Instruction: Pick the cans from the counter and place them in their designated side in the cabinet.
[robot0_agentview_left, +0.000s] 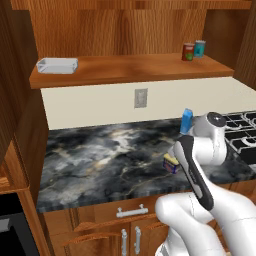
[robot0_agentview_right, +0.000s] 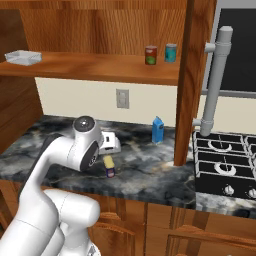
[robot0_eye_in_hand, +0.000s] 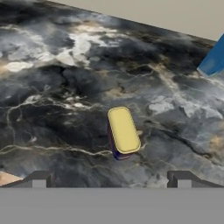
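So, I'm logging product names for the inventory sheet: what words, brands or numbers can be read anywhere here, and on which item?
None can be read.
Red can on the cabinet shelf: pale label band, too small and blurred for any text.
Teal-blue can beside it: no legible print.
Blue can with the yellow top on the counter: plain, no lettering.
Blue carton: no markings legible.

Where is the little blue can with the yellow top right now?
The blue can stands on the dark counter near its front edge, left of the slim blue carton.
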